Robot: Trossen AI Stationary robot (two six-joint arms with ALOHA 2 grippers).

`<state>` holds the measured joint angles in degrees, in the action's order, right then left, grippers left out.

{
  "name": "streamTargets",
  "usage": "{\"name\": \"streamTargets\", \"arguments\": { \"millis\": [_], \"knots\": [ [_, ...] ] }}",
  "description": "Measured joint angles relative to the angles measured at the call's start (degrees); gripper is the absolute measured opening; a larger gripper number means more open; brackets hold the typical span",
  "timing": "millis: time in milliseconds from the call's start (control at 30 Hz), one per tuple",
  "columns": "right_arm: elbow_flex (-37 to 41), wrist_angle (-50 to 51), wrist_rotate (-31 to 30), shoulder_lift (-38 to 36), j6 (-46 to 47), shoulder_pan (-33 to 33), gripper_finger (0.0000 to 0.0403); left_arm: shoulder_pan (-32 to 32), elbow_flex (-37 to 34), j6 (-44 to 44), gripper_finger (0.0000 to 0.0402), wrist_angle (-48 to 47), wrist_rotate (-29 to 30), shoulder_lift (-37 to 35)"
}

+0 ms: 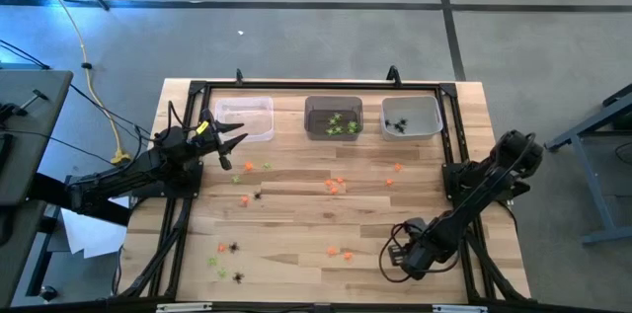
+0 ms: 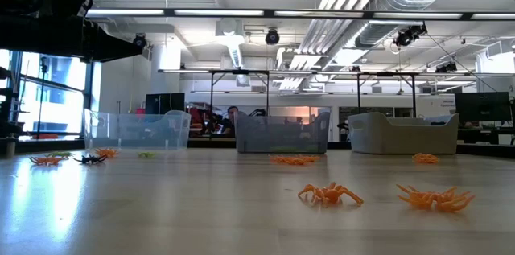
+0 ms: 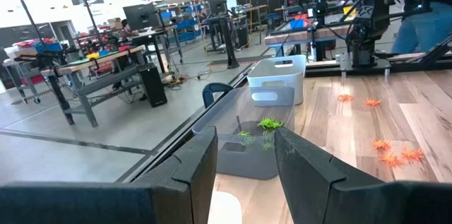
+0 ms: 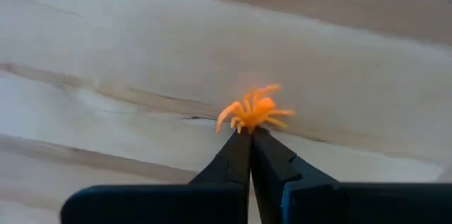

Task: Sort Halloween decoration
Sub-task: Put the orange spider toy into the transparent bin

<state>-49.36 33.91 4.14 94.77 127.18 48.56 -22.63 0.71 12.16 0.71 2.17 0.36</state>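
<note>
Tiny Halloween decoration trinkets lie scattered on the wooden table: orange ones [image 1: 336, 186] near the middle, black [image 1: 235, 247] and green [image 1: 215, 264] ones near the front left. My right gripper [image 4: 251, 133] points down over the front right of the table [image 1: 407, 254], shut on an orange spider [image 4: 256, 111]. My left gripper [image 1: 232, 140] hovers level and open by the far left bin, nothing between its fingers [image 3: 246, 133]. My right gripper pinches the orange spider by its near legs [image 4: 245, 126] between the very tips of its two fingers, coming from above. The spider's body sticks out past the fingertips. Whether it is clear of the wood cannot be told.
Three small bins stand in a row at the far edge: a clear one [image 1: 244, 116], a grey one [image 1: 333, 117] with green trinkets, a white one [image 1: 412, 116] with black spiders. A black frame [image 1: 454, 145] edges the table.
</note>
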Motion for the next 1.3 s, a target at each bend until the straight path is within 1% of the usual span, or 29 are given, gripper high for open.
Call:
{"name": "streamTargets", "arguments": {
  "millis": [167, 267, 333, 400, 533, 600, 667, 700, 767, 900, 1000, 1067, 1133, 1300],
  "knots": [
    [-2.4, 2.1, -4.4, -2.8, -1.8, 0.0, 0.0000, 0.0, 0.0, 0.0, 0.0131, 0.0, 0.0, 0.0],
    [-3.2, 1.7, -9.4, -3.6, -5.1, 0.1, 0.0000, 0.0, 0.0, 0.0, 0.0131, 0.0, 0.0, 0.0],
    [-4.0, -0.2, -14.5, -4.0, -9.4, 0.0, 0.0000, 0.0, 0.0, 0.0, 0.0131, 0.0, 0.0, 0.0],
    [-4.4, -2.4, -20.8, -4.0, -14.5, 0.0, 0.0000, 0.0, 0.0, 0.0, 0.0131, 0.0, 0.0, 0.0],
    [-4.8, -10.5, -36.2, -4.0, -26.7, -0.9, 0.0000, 0.0, 0.0, 0.0, 0.0131, 0.0, 0.0, 0.0],
    [-4.8, -14.2, -42.6, -4.0, -33.4, -1.8, 0.0000, 0.0, 0.0, 0.0, 0.0131, 0.0, 0.0, 0.0],
    [-4.8, -18.4, -46.8, -4.0, -40.1, -2.9, 0.0000, 0.0, 0.0, 0.0, 0.0131, 0.0, 0.0, 0.0],
    [-4.8, -20.5, -47.9, -4.0, -43.5, -3.6, 0.0000, 0.0, 0.0, 0.0, 0.0131, 0.0, 0.0, 0.0],
    [-4.8, -25.3, -48.9, -4.0, -50.5, -5.1, 0.0000, 0.0, 0.0, 0.0, 0.0131, 0.0, 0.0, 0.0],
    [-4.8, -34.8, -48.9, -3.9, -64.5, -8.1, 0.0000, 0.0, 0.0, 0.0, 0.0131, 0.0, 0.0, 0.0],
    [-4.9, -39.8, -48.7, -3.9, -72.8, -9.8, 0.0000, 0.0, 0.0, 0.0, 0.0131, 0.0, 0.0, 0.0],
    [-4.9, -41.9, -48.1, -3.9, -76.7, -10.7, 0.0000, 0.0, 0.0, 0.0, 0.0131, 0.0, 0.0, 0.0],
    [-4.9, -42.4, -46.2, -3.9, -79.2, -11.6, 0.0000, 0.0, 0.0, 0.0, 0.0131, 0.0, 0.0, 0.0],
    [-4.9, -42.3, -43.1, -3.9, -81.2, -13.4, 0.0000, 0.0, 0.0, 0.0, 0.0131, 0.0, 0.0, 0.0]
  ]
}}
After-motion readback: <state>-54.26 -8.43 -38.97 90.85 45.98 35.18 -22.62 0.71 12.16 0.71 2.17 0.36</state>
